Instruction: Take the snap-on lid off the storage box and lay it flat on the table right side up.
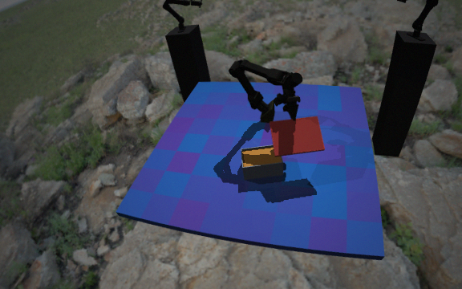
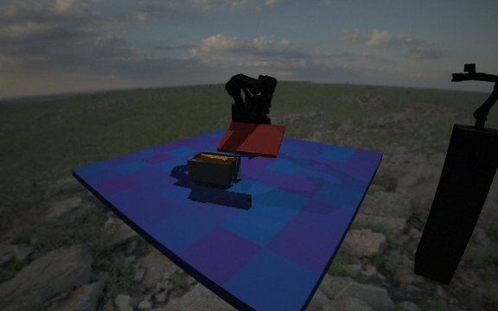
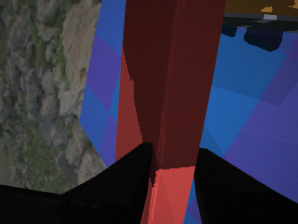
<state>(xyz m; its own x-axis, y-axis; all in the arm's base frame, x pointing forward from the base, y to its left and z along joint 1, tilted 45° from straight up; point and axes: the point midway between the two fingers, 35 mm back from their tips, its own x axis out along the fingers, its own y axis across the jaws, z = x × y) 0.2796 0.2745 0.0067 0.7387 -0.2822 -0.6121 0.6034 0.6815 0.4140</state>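
Pinching the red lid (image 1: pixel 297 136) by its far edge, the gripper (image 1: pixel 281 114) holds it aloft beside and above the open storage box (image 1: pixel 262 164) on the checkered table (image 1: pixel 223 209)

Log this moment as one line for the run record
claw: shut on red lid edge | lid: off the storage box, held in the air beside it | box: open, on table | next: lay lid flat

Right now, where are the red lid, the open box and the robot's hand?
Red lid (image 1: pixel 301 136), top view: middle of its upper face.
Open box (image 2: pixel 213 173), exterior view: dark front wall.
Hand (image 3: pixel 174 165), wrist view: between fingertips, clamping the lid's edge.
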